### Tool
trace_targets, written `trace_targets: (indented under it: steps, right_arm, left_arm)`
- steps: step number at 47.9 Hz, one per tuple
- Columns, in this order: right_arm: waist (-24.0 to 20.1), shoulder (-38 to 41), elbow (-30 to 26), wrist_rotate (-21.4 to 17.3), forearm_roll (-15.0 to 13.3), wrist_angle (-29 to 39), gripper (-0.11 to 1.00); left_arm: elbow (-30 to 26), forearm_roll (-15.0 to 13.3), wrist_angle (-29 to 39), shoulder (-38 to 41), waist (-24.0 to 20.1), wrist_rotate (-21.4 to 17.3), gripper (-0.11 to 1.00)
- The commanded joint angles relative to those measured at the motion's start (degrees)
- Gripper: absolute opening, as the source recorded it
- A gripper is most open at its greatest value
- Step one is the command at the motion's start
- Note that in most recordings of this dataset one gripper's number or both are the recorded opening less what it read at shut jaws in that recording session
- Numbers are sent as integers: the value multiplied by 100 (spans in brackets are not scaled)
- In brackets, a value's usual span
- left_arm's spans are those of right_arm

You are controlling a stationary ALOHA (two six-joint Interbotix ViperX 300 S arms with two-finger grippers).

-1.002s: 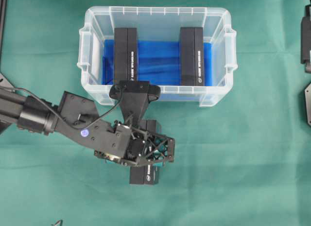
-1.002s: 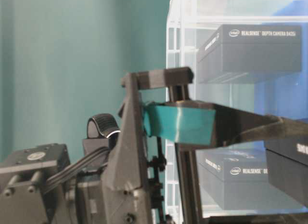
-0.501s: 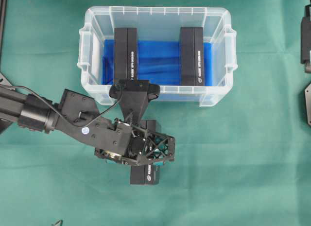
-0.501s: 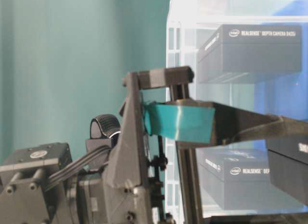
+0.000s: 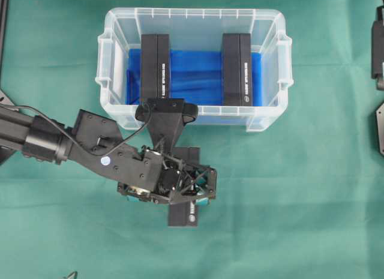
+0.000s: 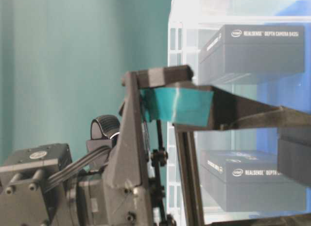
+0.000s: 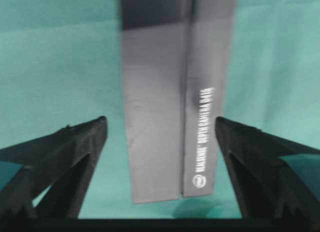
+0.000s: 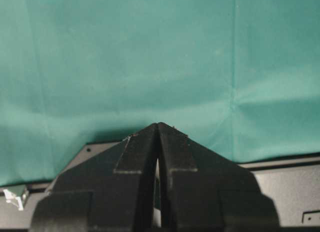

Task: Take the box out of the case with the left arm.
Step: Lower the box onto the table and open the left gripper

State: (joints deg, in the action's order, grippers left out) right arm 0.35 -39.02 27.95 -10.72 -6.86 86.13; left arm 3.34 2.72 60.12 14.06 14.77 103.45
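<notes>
On the green cloth of the desk [image 5: 312, 189], just in front of the case [image 5: 193, 20], a dark box [image 5: 183, 214] lies flat, its long side running away from the case's near wall. The left gripper [image 5: 191, 190] hangs right over it, and in the overhead view only the box's near end and a corner by the case show past the black lattice. The left wrist view looks straight down on this box [image 7: 175, 112]: it sits between the two fingers [image 7: 65, 147], with bare green cloth showing on either side, so the gripper is spread wide and its fingers do not touch the box. White lettering runs along the box's right-hand strip, too blurred to read in that view.

The case stands clear and translucent, with a blue sheet [image 5: 195, 78] lining its bottom. Two more dark boxes stand in it on edge, one at the left [image 5: 155, 66] and one at the right [image 5: 236, 69], well apart, with the blue sheet bare between them. From desk level the case wall [image 6: 233, 12] rises at the right of the picture, and the boxes behind it carry a white depth-camera label. A teal pad [image 6: 177, 105] of the left gripper shows close to the lens there.

The left arm [image 5: 42, 138] reaches in from the left edge, its wrist camera mount [image 5: 166, 111] overlapping the case's near rim in the overhead view.

The right gripper [image 8: 159, 142] sits over bare green cloth, its fingers pressed together with only a sliver between them.
</notes>
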Motion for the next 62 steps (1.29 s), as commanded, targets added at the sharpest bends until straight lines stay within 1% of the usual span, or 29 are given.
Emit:
trace_targets:
  steps: [1, 23, 32, 38, 44, 56, 62]
  right_arm:
    - [9, -9, -53, -9, 0, -26, 1]
    - [0, -18, -53, -9, 0, -26, 1]
    - [0, -18, -53, -9, 0, -26, 1]
    - [9, -18, -53, -9, 0, -26, 1]
    - [9, -18, -62, -9, 0, -26, 1]
    - [0, -35, -53, -9, 0, -18, 1]
    - [9, -26, -62, -9, 0, -18, 1]
  left_arm:
    - [-79, -9, -18, -167, 0, 0, 99]
    - [-167, -18, -18, -193, 0, -18, 98]
    - [-396, -18, 35, -229, 26, -35, 98]
    - [-642, -18, 167, -237, 44, -44, 98]
    - [-923, -18, 510, -255, 53, -53, 98]
    - [-1644, 9, 1564, -439, 53, -62, 98]
    - [-1960, 35, 1890, -571, 53, -53, 98]
